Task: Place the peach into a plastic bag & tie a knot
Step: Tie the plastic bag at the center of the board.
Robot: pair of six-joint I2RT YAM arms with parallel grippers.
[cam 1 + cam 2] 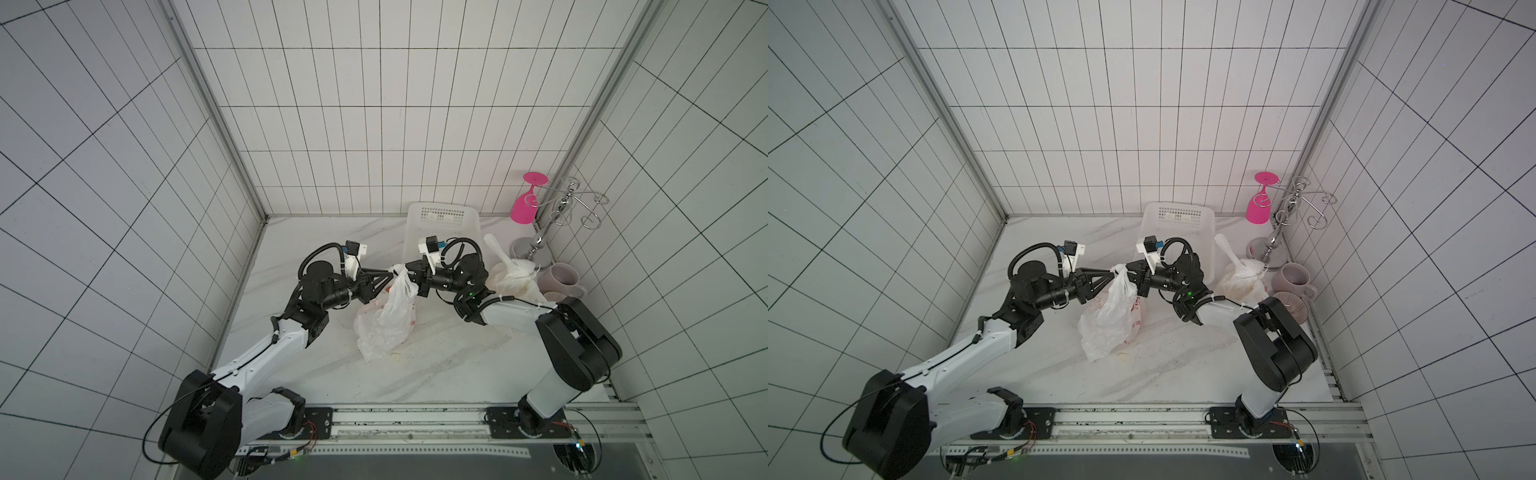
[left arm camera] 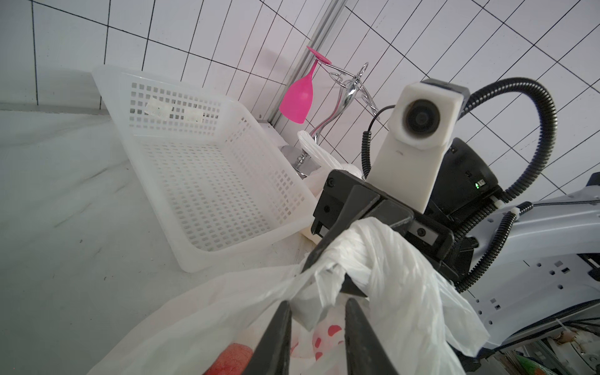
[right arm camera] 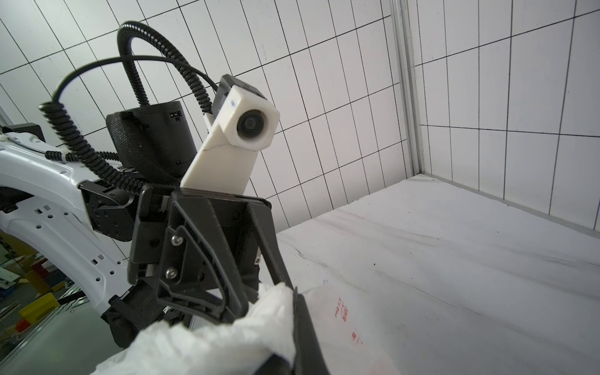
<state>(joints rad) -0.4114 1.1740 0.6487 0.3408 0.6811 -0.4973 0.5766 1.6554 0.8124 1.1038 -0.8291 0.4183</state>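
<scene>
The peach [image 2: 232,357] is sitting inside the bag [image 1: 386,320] on the tabletop [image 1: 436,374], just under the left gripper [image 2: 316,305], whose jaws are standing narrowly apart around a fold of the bag's neck. The right gripper [image 1: 410,273] is pinching that neck tight. Both arms are reaching in from opposite sides of the bag.

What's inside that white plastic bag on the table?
Through the thin plastic bag, the left wrist view shows something rounded and orange-red, probably the peach. Crumpled folds hide most of it and the rest of the inside.
</scene>
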